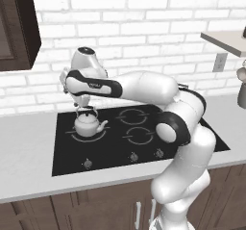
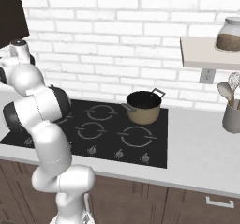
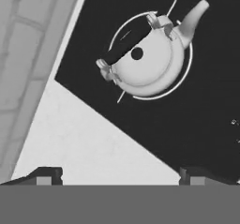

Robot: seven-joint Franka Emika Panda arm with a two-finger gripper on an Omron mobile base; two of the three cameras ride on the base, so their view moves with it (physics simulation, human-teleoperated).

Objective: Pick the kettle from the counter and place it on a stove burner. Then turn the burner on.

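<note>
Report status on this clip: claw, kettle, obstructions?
Claw open, above kettle. Kettle upright on stove burner, released. Tan pot on back burner, apart. Knobs untouched.

The kettle [image 1: 88, 123] looks like smooth silvery-white metal with a soft sheen, its spout and lid the same. The stove [image 1: 115, 149] is flat black glass, glossy, with matt grey ring markings and small grey knobs. The worktop [image 1: 26, 152] is a pale, faintly mottled stone-like slab, matt. The cabinets [image 2: 154, 204] below are dark brown wood. The tan pot [image 2: 144, 107] seems smooth metal with a dark inside. The wall [image 2: 117, 35] is white brick.
</note>
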